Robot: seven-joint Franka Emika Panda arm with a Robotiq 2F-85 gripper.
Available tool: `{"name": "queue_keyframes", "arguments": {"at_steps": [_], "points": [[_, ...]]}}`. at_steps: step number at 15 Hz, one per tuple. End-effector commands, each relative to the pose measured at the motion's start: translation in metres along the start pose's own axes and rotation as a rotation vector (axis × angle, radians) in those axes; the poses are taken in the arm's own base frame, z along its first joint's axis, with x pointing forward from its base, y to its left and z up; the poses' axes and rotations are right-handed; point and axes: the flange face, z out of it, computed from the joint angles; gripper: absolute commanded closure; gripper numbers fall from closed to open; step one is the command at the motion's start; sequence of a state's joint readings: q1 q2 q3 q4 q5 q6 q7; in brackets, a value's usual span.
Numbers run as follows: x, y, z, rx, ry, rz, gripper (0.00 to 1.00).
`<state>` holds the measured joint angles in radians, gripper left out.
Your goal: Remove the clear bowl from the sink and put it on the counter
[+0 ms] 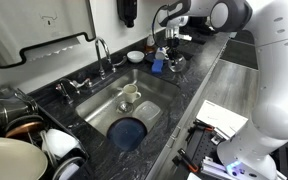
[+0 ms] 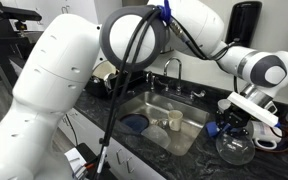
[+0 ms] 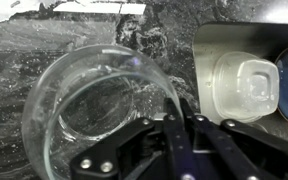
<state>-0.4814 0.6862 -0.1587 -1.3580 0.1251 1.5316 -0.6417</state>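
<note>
The gripper (image 3: pixel 180 125) looks pinched on the thin rim of the clear bowl (image 3: pixel 99 110), its only graspable edge, with the bowl held above the counter (image 3: pixel 4 80) beside the sink (image 3: pixel 209 50), seemingly ready for release.

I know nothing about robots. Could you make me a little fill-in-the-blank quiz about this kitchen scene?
1. The clear bowl is over the black speckled ___, beside the sink.
2. Inside the sink are a cream cup and a dark ___ dish.
3. Of the cup and the bowl, the claw is nearest the ___.
Missing words: counter; blue; bowl.
</note>
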Motion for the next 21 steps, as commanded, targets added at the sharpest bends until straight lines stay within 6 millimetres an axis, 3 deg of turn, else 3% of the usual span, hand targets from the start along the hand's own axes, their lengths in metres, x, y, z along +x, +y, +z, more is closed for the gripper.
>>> {"name": "queue_keyframes", "arguments": {"at_steps": [1,6,7,8,17,21], "points": [[0.003,0.015,-0.015,0.075,0.111,-0.067,0.98],[0.001,0.029,-0.026,0.140,0.220,-0.159,0.98],[0.001,0.030,-0.026,0.133,0.223,-0.168,0.68],[0.002,0.030,-0.026,0.130,0.231,-0.178,0.67],[0.008,0.013,-0.039,0.047,0.243,-0.240,0.05],[-0.009,-0.009,-0.076,-0.086,0.270,-0.327,0.00]]}}
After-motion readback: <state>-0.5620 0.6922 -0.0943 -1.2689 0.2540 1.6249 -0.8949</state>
